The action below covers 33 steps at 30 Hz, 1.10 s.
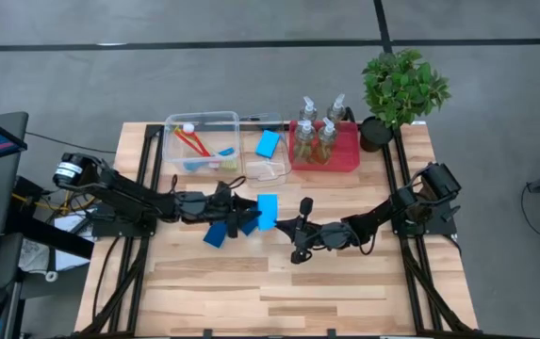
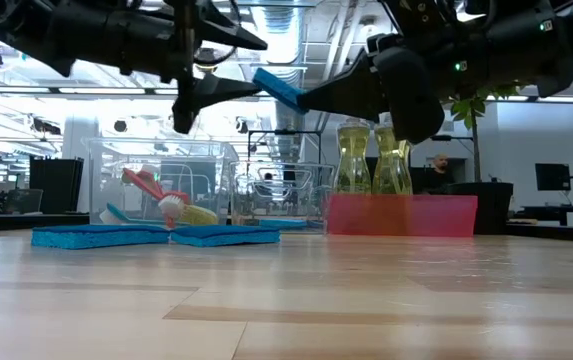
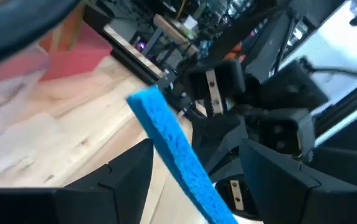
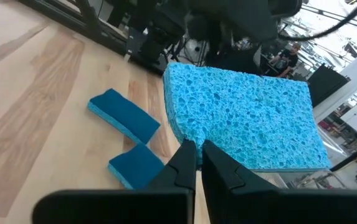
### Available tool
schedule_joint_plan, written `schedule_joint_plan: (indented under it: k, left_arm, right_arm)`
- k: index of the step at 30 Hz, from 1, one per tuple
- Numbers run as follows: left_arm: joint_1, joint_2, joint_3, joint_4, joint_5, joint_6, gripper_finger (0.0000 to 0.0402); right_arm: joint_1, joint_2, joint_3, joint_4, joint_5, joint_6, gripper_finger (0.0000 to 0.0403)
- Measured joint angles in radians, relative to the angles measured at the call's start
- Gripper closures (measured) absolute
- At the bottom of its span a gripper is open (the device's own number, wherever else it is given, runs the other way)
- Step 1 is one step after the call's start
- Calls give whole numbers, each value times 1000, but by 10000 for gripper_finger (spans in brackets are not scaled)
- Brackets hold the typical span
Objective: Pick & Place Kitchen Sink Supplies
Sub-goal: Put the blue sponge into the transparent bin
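A blue sponge (image 1: 268,211) is held clear of the worktop (image 1: 345,282) near its middle by the closed jaws of the right gripper (image 1: 283,224), with the left gripper (image 1: 247,215) spread wide around it, so a handover is judged underway, calling next for the left's closing.

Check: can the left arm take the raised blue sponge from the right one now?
Probably yes: the flat blue sponge, pinched by the right gripper, sticks up between the left gripper's open fingers.

Two dark, cable-strung jointed arms
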Motion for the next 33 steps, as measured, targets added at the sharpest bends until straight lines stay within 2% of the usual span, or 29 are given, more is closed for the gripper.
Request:
schedule_joint_plan:
  k: [8, 20, 28, 33]
  left_arm:
    - [2, 174, 96, 38, 28, 8, 162]
    - [2, 195, 114, 59, 26, 90, 172]
    - [2, 195, 114, 65, 24, 142, 203]
    - [3, 195, 114, 66, 23, 143, 248]
  right_arm:
    - [0, 0, 0, 6, -2, 0, 400]
    - [5, 0, 0, -18, 1, -1, 395]
    - [5, 0, 0, -19, 1, -1, 396]
    - [5, 0, 0, -19, 0, -1, 390]
